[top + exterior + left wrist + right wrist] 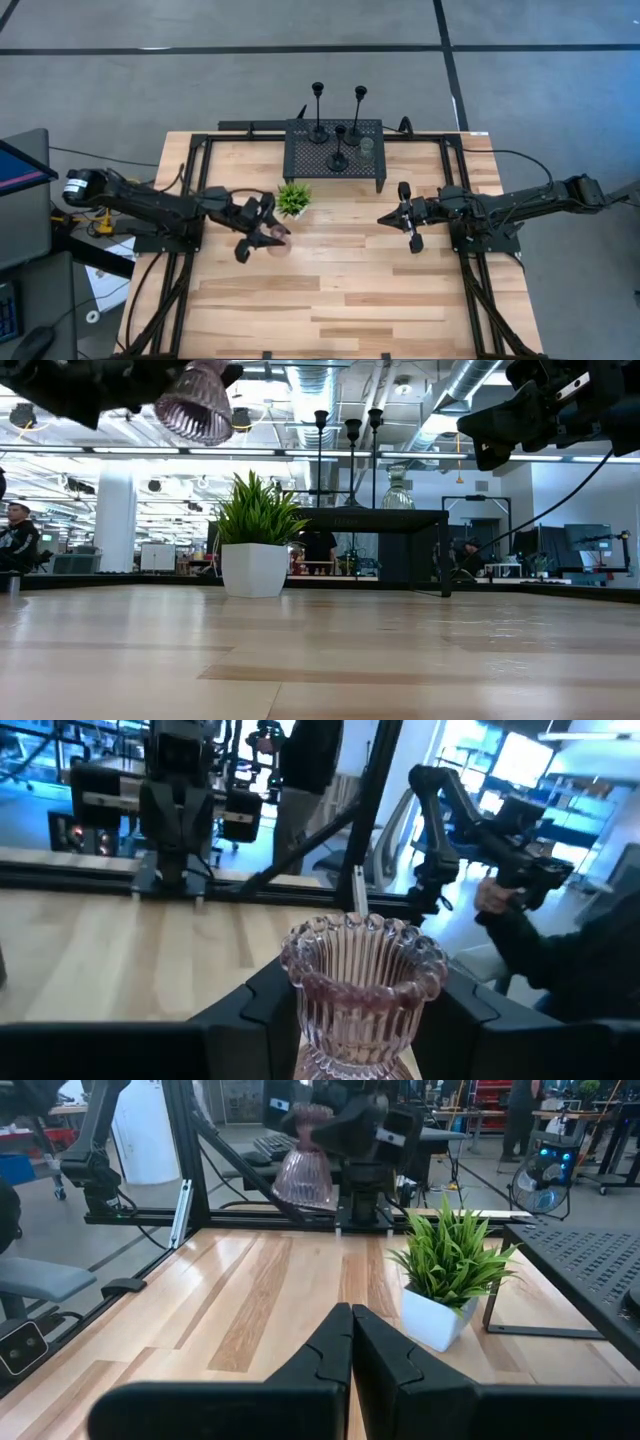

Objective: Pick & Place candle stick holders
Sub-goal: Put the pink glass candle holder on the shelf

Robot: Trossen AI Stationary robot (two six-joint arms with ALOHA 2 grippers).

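Note:
My left gripper [272, 235] is shut on the pinkish ribbed glass cup [362, 988], held high above the table just in front of the potted plant; the cup also shows in the low view [195, 402] and the right wrist view [304, 1173]. Three slim black holders [339, 148] and the greenish glass cup [367, 148] stand on the black mesh rack [305, 160] at the far middle. My right gripper [386, 218] is shut and empty, in the air to the right of the plant; it also shows in its wrist view [352, 1325]. My left gripper pinches the pinkish cup's narrow neck between its two fingers [250, 1010], one on either side. The cup is lifted clear of the table and tilted, its scalloped mouth [365, 935] pointing up.
A small green potted plant [294, 200] stands on the table between the two grippers, in front of the rack. Black frame rails [185, 290] run along the table's left and right sides. A person's hand and sleeve [520, 920] show beyond the table.

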